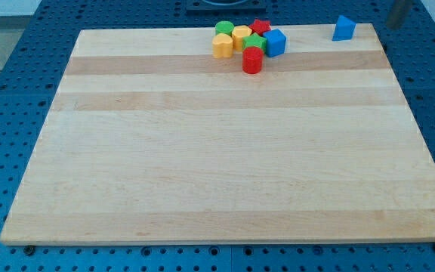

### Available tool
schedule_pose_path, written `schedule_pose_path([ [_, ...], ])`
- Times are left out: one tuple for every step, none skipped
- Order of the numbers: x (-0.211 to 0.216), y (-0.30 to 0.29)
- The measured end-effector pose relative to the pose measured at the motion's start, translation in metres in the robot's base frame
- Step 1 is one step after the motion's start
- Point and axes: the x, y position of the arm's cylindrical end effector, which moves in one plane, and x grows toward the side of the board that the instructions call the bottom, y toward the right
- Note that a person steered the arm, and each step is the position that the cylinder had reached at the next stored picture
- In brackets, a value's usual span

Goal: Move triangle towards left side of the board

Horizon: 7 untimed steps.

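The blue triangle block [343, 28] stands alone near the board's top edge, towards the view's right. My tip [392, 25] shows as a blurred dark rod end at the view's top right. It is to the right of the triangle, apart from it and just past the board's corner. The wooden board [217, 166] fills most of the view.
A tight cluster sits at the board's top centre, left of the triangle: a green cylinder [223, 28], a yellow block [241, 35], a red block [260, 27], a green block [254, 43], a blue cube [275, 41], a yellow block [222, 45] and a red cylinder [252, 60].
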Motion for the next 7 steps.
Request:
schedule_pose_path([
  [-0.001, -0.004],
  [-0.001, -0.018],
  [-0.001, -0.018],
  [0.0, -0.058],
  [0.0, -0.127],
  [0.018, -0.162],
  [0.059, -0.14],
])
